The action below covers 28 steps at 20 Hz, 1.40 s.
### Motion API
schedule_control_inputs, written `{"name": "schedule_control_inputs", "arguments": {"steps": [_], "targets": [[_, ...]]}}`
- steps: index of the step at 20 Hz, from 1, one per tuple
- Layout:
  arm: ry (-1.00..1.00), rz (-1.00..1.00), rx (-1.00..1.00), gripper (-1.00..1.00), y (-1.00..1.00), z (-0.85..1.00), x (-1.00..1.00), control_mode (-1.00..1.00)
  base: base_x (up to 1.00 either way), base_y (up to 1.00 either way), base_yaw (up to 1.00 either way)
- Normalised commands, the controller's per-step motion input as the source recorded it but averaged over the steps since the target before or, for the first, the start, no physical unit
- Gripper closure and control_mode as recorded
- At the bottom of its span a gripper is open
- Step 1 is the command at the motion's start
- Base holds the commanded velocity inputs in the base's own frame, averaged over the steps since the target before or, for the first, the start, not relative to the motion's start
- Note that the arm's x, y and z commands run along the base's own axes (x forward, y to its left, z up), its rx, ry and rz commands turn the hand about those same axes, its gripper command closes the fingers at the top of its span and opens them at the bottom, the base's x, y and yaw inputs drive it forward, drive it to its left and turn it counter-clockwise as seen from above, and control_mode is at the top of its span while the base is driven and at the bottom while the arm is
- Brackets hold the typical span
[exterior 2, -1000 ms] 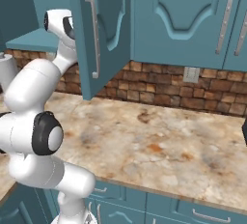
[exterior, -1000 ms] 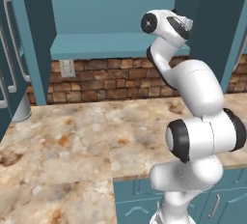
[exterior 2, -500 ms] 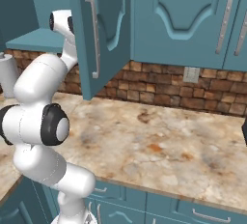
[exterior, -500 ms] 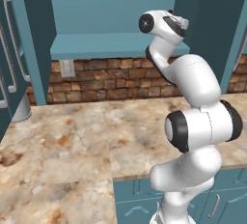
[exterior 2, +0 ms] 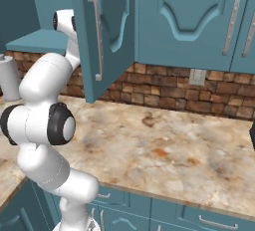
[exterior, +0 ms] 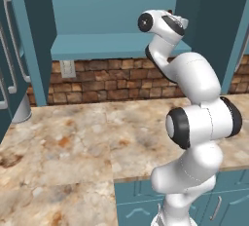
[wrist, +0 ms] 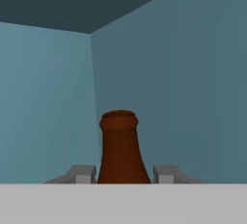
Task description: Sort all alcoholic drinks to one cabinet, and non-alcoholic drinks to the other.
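**Beer bottle between my fingers, deep in the open cabinet**

My gripper [wrist: 123, 174] is up inside the open cabinet [exterior: 121, 6], and the dark brown bottle [wrist: 120, 150] stands straight ahead of me, its neck rising between my two fingertips [wrist: 82, 174]. Each tip sits just beside the glass, one on either side. The jaws are only partly spread, but I cannot tell whether they are pressing the bottle or merely flanking it, since the contact line is hidden at the bottom of my hand view. Beyond the bottle I see the cabinet's back corner, walls to both sides and the ceiling above.

From the base views, my arm [exterior: 194, 103] reaches up past the shelf edge [exterior: 112, 49], beside the open cabinet door [exterior 2: 102, 31].

I judge this to be the placing step for an alcoholic drink. The risks as I see them:

- If I let go while the bottle's base is not flat on the shelf, it could tip against a wall or topple.
- If I pull back without spreading wide enough, a fingertip could drag the neck and pull it over.
- Backing out carelessly, my wrist could knock the shelf edge or door.
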Motion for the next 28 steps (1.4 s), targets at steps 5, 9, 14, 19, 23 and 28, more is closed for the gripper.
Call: {"name": "schedule_control_inputs", "arguments": {"steps": [5, 9, 14, 19, 23, 28], "targets": [[0.00, 0.00, 0.00, -1.00, -0.03, -0.12, 0.00, -1.00, 0.00, 0.00, 0.00], [0.00, 0.00, 0.00, -1.00, -0.02, 0.00, 0.00, -1.00, 0.00, 0.00, 0.00], [0.00, 0.00, 0.00, -1.00, 0.00, 0.00, -0.16, -1.00, 0.00, 0.00, 0.00], [0.00, 0.00, 0.00, -1.00, 0.17, 0.01, -0.67, -1.00, 0.00, 0.00, 0.00], [0.00, 0.00, 0.00, -1.00, 0.20, 0.12, -0.85, -1.00, 0.00, 0.00, 0.00], [0.00, 0.02, 0.00, -1.00, 0.31, 0.23, -0.88, -1.00, 0.00, 0.00, 0.00]]}}
